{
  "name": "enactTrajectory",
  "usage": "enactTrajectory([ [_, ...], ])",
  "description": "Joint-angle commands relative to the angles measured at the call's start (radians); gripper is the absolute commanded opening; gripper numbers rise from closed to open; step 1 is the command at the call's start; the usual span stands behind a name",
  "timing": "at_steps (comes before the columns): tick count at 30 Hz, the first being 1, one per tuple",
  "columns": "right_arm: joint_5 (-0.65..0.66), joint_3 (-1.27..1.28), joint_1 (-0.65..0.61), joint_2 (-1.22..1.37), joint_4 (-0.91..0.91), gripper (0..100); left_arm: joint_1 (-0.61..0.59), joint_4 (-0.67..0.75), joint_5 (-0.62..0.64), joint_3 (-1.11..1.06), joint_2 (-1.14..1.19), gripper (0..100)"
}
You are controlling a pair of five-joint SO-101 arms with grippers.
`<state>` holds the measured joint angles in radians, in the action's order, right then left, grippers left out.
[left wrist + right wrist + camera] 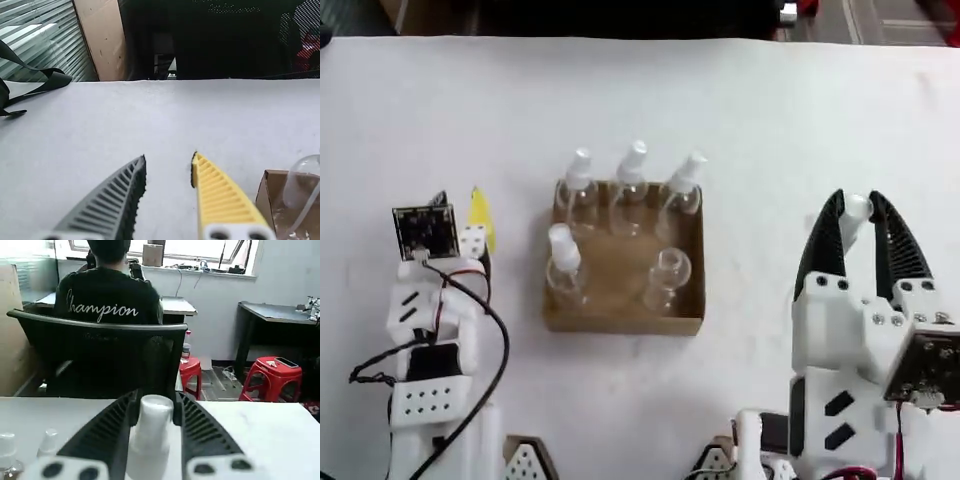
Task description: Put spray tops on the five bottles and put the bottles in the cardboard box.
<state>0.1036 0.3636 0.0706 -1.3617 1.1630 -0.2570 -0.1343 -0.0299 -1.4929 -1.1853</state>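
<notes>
A shallow cardboard box [695,250] stands mid-table with five clear bottles in it. Three at the back [630,195] and one at the front left [565,265] wear white spray tops. The front right bottle [667,277] has a bare neck. My right gripper [857,215], black-fingered, is at the right of the box, shut on a white spray top [150,432] held between its fingers. My left gripper [167,167], with one grey and one yellow finger, sits open left of the box, nothing in it. The box corner [280,197] and one bottle [305,185] show in the left wrist view.
White table [770,110] runs wide around the box, with room behind and on both sides. Two spray tops [47,440] of boxed bottles show low in the right wrist view. A black office chair [107,355] stands beyond the far table edge.
</notes>
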Motion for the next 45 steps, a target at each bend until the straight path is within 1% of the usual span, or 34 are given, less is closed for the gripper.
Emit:
enactTrajectory([
  [1,-0.014,-0.006,-0.145,-0.021,-0.07,1.5,0.007,0.032,-0.002,0.014,-0.022,15],
  [6,-0.014,-0.068,-0.429,-0.013,-0.157,1.5,0.007,0.032,-0.002,0.014,-0.022,15],
  [9,-0.014,-0.034,-0.507,-0.004,-0.263,1.5,0.007,0.032,-0.002,0.014,-0.022,15],
  [12,-0.026,0.034,-0.513,0.045,-0.387,1.5,0.007,0.032,-0.002,0.014,-0.022,15],
  [15,-0.104,0.084,-0.507,0.111,-0.472,1.5,0.007,0.032,-0.002,0.012,-0.021,15],
  [17,-0.135,0.095,-0.507,0.142,-0.478,1.5,0.007,0.032,-0.002,0.012,-0.021,15],
  [22,-0.153,0.107,-0.507,0.13,-0.392,1.5,0.01,0.034,0.0,0.012,-0.021,15],
  [24,-0.19,0.144,-0.51,0.11,-0.375,1.5,0.012,0.034,0.003,0.011,-0.021,15],
  [28,-0.256,0.259,-0.509,0.068,-0.447,1.5,0.013,0.034,0.005,0.009,-0.021,15],
  [34,-0.253,0.448,-0.506,0.01,-0.565,1.5,0.01,0.034,0.006,0.009,-0.021,15],
  [39,-0.253,0.463,-0.433,-0.048,-0.616,1.5,0.01,0.034,0.006,0.009,-0.021,15],
  [43,-0.253,0.483,-0.372,-0.041,-0.647,1.5,0.008,0.034,0.006,0.009,-0.021,15],
  [45,-0.253,0.509,-0.337,-0.025,-0.699,1.5,0.008,0.034,0.006,0.009,-0.021,15],
])
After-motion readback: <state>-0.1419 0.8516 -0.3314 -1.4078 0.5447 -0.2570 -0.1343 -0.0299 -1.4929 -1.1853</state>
